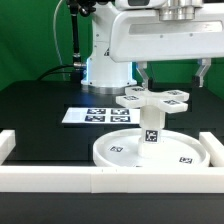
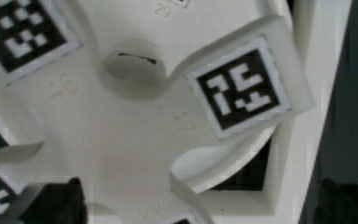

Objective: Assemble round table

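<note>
The round disc (image 1: 118,152) lies flat near the front of the black table. The short leg (image 1: 150,130) stands upright on its middle, a tag facing the camera. The cross-shaped base (image 1: 152,98) sits level on top of the leg, tags on its arms. My gripper (image 1: 173,78) hangs just above the base, open and empty, one finger (image 1: 143,73) over the base's middle and the other beyond its arm toward the exterior view's right. In the wrist view the base (image 2: 149,130) fills the picture, its solid centre visible, and my gripper (image 2: 194,203) is spread wide.
The marker board (image 1: 95,115) lies flat behind the disc, toward the exterior view's left. The white border rail (image 1: 100,181) runs along the front, with raised ends at both sides. The arm's white base (image 1: 105,60) stands at the back.
</note>
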Available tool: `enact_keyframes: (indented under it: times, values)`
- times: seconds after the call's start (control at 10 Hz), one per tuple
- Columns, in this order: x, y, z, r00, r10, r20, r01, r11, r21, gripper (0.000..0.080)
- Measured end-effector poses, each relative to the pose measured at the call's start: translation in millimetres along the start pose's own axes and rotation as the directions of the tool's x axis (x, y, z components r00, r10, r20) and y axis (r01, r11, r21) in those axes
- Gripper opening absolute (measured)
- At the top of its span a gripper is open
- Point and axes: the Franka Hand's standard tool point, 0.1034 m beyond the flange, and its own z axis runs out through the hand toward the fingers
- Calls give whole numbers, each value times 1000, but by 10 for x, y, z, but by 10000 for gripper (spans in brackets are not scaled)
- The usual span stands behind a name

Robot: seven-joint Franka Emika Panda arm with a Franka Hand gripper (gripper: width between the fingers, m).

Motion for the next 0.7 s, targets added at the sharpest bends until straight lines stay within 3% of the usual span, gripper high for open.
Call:
enact_keyframes:
  times: [0.3,0.7]
  values:
    - [10,17,-8,972,-233,2,233,972,-7,649]
    - [28,69,-17,818,-576,11,576,817,-33,649]
